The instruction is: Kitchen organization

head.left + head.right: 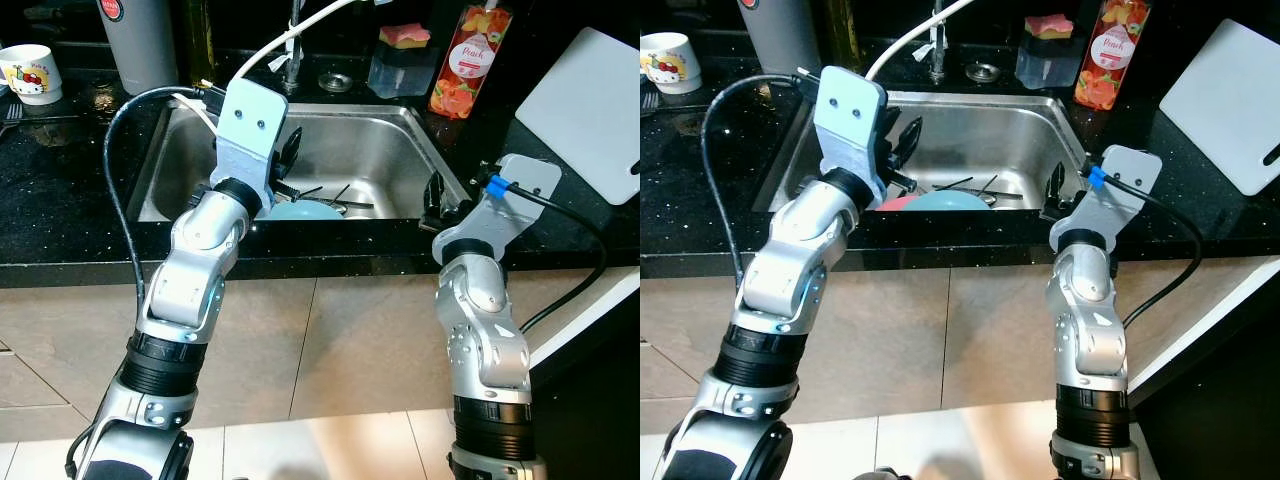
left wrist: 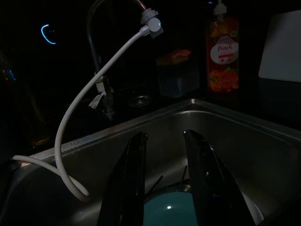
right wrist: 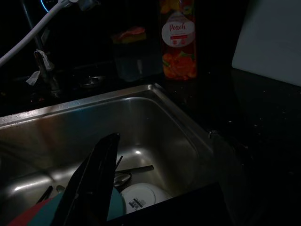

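Fingers [image 2: 134,188] of the left gripper [image 2: 164,188] hang spread above the teal plate [image 2: 169,212] in the sink [image 1: 400,150]; nothing is lifted yet. Right gripper [image 1: 437,195] waits at the rim, fingers unclear.

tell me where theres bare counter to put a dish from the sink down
Bare black counter lies left of the sink, below the mug; another patch sits between the sink's right rim and the white cutting board. The back ledge is crowded: sponge holder, peach soap bottle. The sink's near end holds dishes and cutlery.
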Robot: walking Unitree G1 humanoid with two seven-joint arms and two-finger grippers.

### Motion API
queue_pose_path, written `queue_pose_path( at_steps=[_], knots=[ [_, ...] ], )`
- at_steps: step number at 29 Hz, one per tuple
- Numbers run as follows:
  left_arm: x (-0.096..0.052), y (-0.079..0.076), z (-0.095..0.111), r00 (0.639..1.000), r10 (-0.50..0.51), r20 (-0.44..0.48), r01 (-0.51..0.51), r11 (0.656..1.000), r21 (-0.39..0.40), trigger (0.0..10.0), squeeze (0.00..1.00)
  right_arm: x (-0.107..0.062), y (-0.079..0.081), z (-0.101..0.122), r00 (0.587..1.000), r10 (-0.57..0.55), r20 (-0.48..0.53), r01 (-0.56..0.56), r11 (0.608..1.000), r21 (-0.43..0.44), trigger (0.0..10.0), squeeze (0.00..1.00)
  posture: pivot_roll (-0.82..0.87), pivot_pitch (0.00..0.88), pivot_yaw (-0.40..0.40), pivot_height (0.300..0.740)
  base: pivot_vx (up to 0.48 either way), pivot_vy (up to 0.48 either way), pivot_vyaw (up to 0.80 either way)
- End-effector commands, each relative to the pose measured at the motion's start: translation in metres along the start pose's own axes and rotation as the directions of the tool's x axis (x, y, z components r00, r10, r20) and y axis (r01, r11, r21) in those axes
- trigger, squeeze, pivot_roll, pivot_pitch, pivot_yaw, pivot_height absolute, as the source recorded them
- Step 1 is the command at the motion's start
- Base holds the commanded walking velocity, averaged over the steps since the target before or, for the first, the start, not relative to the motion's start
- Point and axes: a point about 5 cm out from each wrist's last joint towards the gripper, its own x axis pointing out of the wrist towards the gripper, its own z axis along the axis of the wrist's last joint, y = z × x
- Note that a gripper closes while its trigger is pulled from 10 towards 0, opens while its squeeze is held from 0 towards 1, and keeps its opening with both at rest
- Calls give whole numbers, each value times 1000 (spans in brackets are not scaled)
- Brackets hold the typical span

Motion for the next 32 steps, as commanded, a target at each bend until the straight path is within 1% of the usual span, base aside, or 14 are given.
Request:
queue_pose_path(
  at_steps=[1, 32],
  knots=[
    [0, -3, 0, 1000, -14, 2, 14, 1000, -8, 10000, 0, 0, 0, 0, 1000, -2, -2, 2, 1000, 1, 10000, 0, 230, 35, -44, 740, 0, 0, 0],
    [0, -4, -1, 1000, -12, -3, 12, 1000, -12, 10000, 0, -1, 1, -1, 1000, -1, -7, 1, 1000, 2, 10000, 0, 228, 45, -44, 740, 0, 0, 0]
  ],
)
